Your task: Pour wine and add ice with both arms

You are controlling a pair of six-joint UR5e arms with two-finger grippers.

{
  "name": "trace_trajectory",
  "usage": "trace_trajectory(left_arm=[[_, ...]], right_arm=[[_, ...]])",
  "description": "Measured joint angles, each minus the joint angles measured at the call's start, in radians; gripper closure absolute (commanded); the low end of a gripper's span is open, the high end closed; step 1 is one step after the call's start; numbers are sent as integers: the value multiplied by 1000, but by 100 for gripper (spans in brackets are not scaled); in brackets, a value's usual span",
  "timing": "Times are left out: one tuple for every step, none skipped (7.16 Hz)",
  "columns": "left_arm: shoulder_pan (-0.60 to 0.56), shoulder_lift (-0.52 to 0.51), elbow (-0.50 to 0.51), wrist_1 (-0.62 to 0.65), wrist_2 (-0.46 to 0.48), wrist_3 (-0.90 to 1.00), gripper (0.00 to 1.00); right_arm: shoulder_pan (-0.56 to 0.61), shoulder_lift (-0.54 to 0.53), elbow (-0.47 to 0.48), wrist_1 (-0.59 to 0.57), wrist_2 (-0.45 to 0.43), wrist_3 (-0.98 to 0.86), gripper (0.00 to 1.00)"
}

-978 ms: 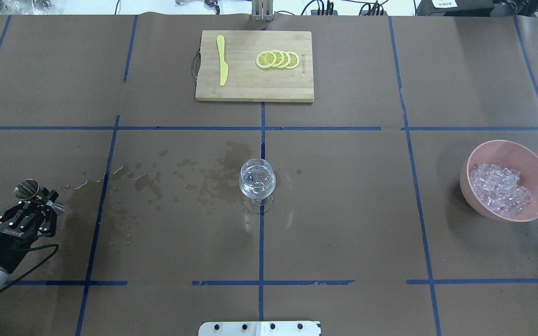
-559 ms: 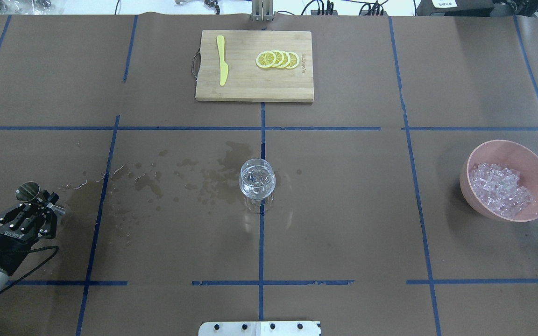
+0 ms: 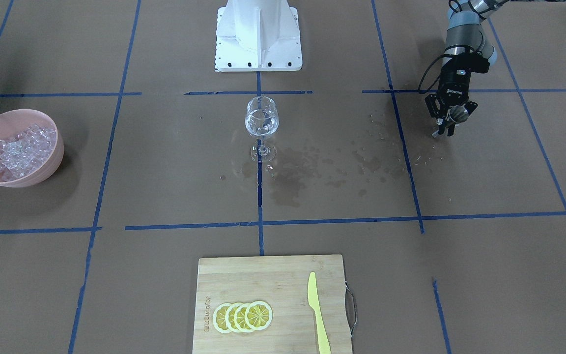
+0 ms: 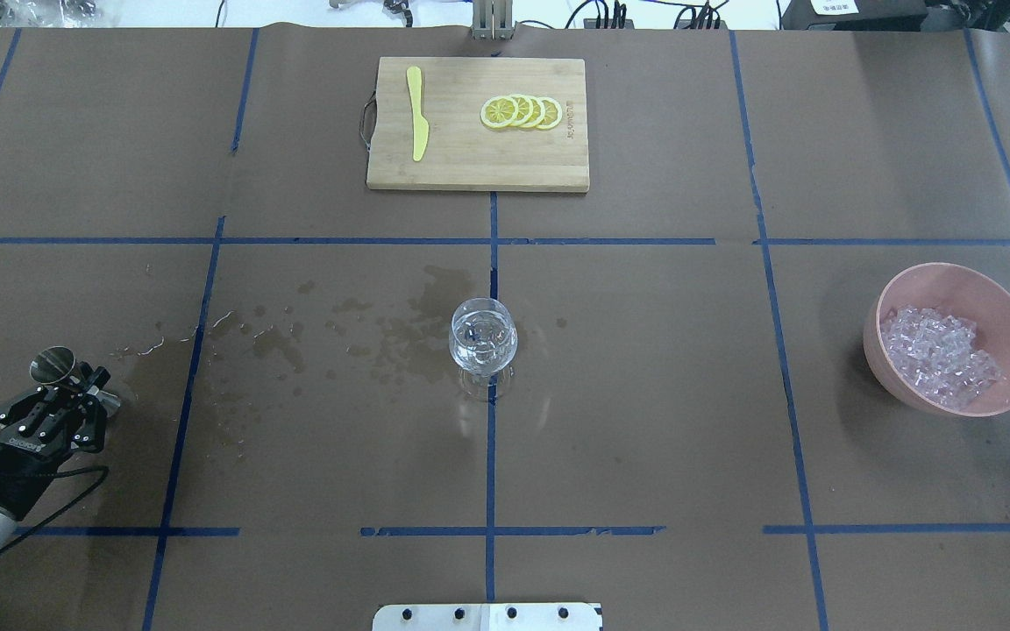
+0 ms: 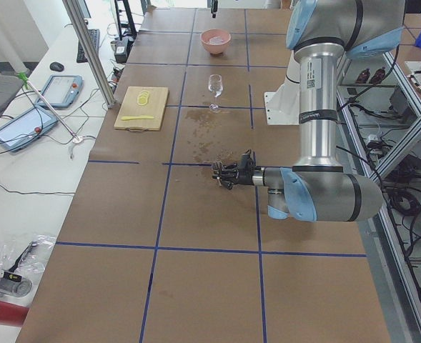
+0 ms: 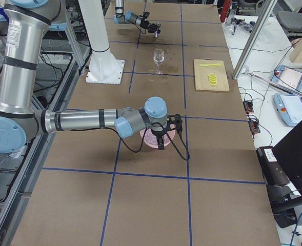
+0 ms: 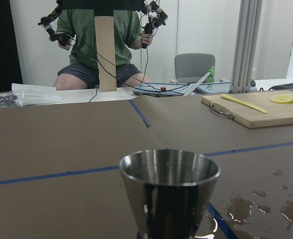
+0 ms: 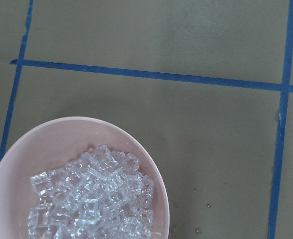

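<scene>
**Wine** point(image 4: 483, 349): colourless liquid, a small quantity, in the bowl of a stemmed wine glass point(image 4: 483, 333). The glass stands upright at mid-table with its foot on a blue tape line point(image 4: 490, 456). Wet stains point(image 4: 400, 337) mark the brown paper on the robot's left of the glass.

**Ice** point(image 4: 939, 358): a heap of small clear cubes in a pink bowl point(image 4: 1000, 302). The bowl sits on the robot's right side of the table, well apart from the glass.

**Left gripper** point(image 4: 75, 390): low, on the table's left side and well apart from the glass. Its fingers are clamped on the waist of a steel jigger point(image 4: 53, 364). In the left wrist view the jigger stands upright, mouth up; its contents cannot be made out.

**Right gripper** point(image 6: 161, 143): seen in both side views, pointing down above the pink bowl. Whether its fingers are apart or together cannot be told. Its wrist camera looks straight down on the bowl's rim and the cubes.

**Cutting board** point(image 4: 470, 166): wooden, at the far middle of the table. It bears four overlapping lemon slices point(image 4: 522, 112) and a yellow knife point(image 4: 418, 114), the two apart from each other.
</scene>
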Motion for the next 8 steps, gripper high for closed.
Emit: trace_trajectory(left_arm=[[2, 0, 3, 0, 0, -3, 84], [2, 0, 4, 0, 0, -4, 81], [3, 0, 4, 0, 0, -5, 79], [4, 0, 5, 0, -1, -5, 79], [4, -1, 5, 1, -1, -5, 77], [4, -1, 5, 1, -3, -5, 76], [5, 0, 5, 1, -7, -5, 76], [5, 0, 5, 1, -9, -5, 75]], right_arm=[[-1, 0, 0, 0, 0, 0, 0], [-1, 0, 0, 0, 0, 0, 0], [-2, 0, -1, -1, -1, 0, 0], [-3, 0, -2, 0, -1, 0, 0], [-3, 0, -2, 0, -1, 0, 0], [-3, 0, -3, 0, 0, 0, 0], [-3, 0, -3, 0, 0, 0, 0], [-3, 0, -3, 0, 0, 0, 0]])
